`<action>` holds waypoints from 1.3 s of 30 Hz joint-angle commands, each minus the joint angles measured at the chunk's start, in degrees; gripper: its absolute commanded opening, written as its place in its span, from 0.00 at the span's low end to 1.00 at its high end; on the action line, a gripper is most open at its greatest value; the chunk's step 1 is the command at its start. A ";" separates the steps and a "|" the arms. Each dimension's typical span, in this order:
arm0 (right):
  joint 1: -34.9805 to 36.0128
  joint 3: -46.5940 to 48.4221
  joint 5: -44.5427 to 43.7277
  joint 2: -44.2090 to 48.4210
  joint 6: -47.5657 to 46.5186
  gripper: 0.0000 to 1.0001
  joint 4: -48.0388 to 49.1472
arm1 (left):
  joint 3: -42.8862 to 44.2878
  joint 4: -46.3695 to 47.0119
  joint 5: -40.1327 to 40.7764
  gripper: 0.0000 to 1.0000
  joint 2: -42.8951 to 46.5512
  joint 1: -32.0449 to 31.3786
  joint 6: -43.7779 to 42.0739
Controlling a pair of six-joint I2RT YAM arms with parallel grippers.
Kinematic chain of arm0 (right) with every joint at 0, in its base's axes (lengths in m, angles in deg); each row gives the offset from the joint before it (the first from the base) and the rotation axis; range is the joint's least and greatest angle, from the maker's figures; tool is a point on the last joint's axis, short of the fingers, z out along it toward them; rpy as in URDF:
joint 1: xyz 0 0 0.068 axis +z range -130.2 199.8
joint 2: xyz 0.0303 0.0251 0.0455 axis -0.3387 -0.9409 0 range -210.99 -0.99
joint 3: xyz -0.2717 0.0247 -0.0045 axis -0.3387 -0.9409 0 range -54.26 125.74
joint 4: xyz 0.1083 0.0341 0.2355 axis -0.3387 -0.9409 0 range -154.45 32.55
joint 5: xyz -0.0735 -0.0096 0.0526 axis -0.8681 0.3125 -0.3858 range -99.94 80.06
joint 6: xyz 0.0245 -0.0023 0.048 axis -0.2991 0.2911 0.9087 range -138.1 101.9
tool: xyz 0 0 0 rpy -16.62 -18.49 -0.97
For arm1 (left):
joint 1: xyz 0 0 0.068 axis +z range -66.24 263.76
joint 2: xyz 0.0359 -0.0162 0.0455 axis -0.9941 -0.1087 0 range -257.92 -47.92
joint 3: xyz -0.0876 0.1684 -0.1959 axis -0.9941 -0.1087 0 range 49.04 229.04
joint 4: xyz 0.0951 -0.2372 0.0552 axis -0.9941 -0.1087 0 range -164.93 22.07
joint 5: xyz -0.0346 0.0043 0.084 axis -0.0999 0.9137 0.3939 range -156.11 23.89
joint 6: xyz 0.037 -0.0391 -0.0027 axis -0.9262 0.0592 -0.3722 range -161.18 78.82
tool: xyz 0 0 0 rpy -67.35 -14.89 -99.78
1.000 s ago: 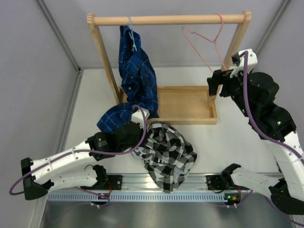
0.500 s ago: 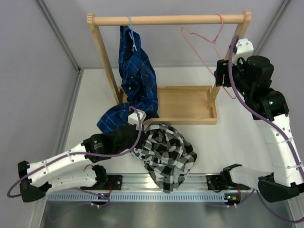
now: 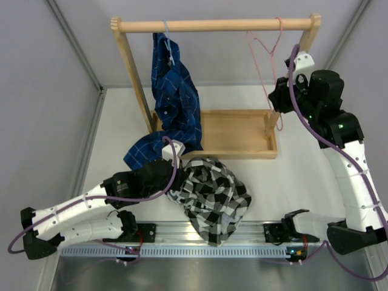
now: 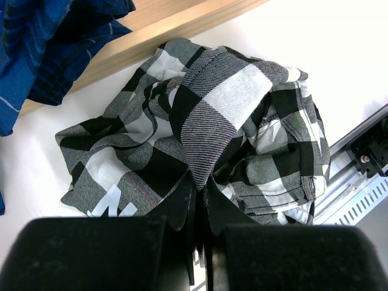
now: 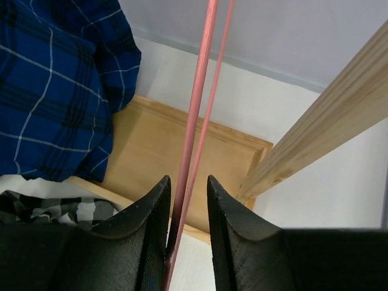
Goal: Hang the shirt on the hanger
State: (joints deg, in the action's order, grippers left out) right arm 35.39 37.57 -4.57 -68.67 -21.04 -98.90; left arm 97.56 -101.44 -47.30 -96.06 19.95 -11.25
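Note:
The black-and-white check shirt (image 3: 212,197) lies crumpled on the table in front of the rack's tray. My left gripper (image 3: 177,183) sits at its left edge, shut on a raised fold of the cloth (image 4: 209,130); white lettering (image 4: 112,203) shows beside the fingers. The pink wire hanger (image 3: 264,66) hangs by its hook from the right end of the rail, turned almost edge-on. My right gripper (image 3: 274,100) is at its lower part. In the right wrist view two hanger wires (image 5: 197,109) run between the fingers of the right gripper (image 5: 188,182), against the left finger, with a gap to the right one.
The wooden rack has a top rail (image 3: 212,25), an upright post (image 5: 315,127) right beside my right fingers, and a tray base (image 3: 236,130). A dark blue plaid shirt (image 3: 176,91) hangs at the left on a pale hanger (image 3: 168,36). A metal rail (image 3: 182,233) runs along the near edge.
My right arm has moved up and left onto the hanger and its jaws have narrowed around the wire. The hanger has swung from broadside to nearly edge-on. The left arm holds still.

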 commanded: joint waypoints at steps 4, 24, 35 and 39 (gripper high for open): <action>-0.83 -2.79 0.44 -0.26 2.41 0.27 1.72 | -0.52 0.91 -0.26 0.00 0.77 0.00 0.21; -0.74 -1.22 -3.70 3.69 2.50 0.00 4.71 | 0.62 1.44 0.09 0.00 -0.64 0.00 0.30; -0.74 1.59 0.34 4.57 4.61 0.00 6.82 | -0.08 2.67 0.70 0.00 2.08 0.00 1.35; -0.83 0.90 2.80 5.98 5.22 0.00 6.91 | -0.79 3.45 2.28 0.00 3.05 0.00 2.23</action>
State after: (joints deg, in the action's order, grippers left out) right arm 35.37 36.39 -4.70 -64.89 -16.95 -96.08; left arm 97.51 -101.33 -47.02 -94.58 19.95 -10.40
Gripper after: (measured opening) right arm 0.003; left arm 0.041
